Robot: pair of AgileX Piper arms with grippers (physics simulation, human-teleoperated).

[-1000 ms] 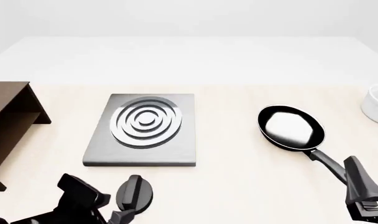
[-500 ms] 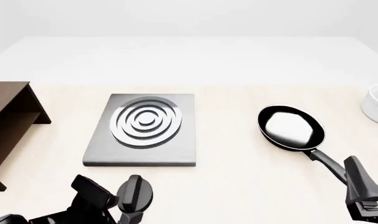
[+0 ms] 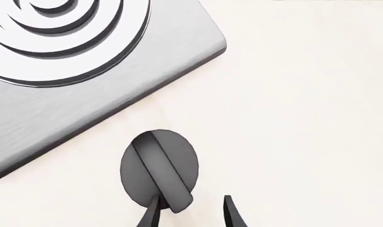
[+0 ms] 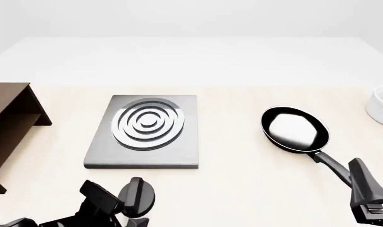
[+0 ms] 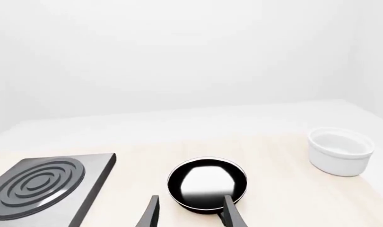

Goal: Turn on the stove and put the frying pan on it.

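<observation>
While the left gripper [image 3: 190,213] sits low over the knob [image 3: 159,176], its jaws are part open, one fingertip touching the raised grip bar at its near end, the other off to the side on bare table; nothing is clamped.

Risk, as a judgement: closing from this offset would catch only the bar's tip and slip off, or shove the loose knob sideways instead of turning it. The bar needs to lie between both fingers first.

Front view: knob just off the stove [image 4: 144,130] slab's near edge, about 6 o'clock from the burner rings. Frying pan [image 4: 295,128] sits at 3 o'clock from the stove, well apart, handle running toward 5 o'clock.

Right gripper [image 5: 188,213] hangs near the handle's end, jaws open, holding nothing.

Room: open table between stove and pan, a clear carry lane. Dark shelf [image 4: 8,127] at 9 o'clock, white bowl [image 5: 340,151] at 3 o'clock of the pan, close to the table's right edge; a wide swing with the pan could clip it.
</observation>
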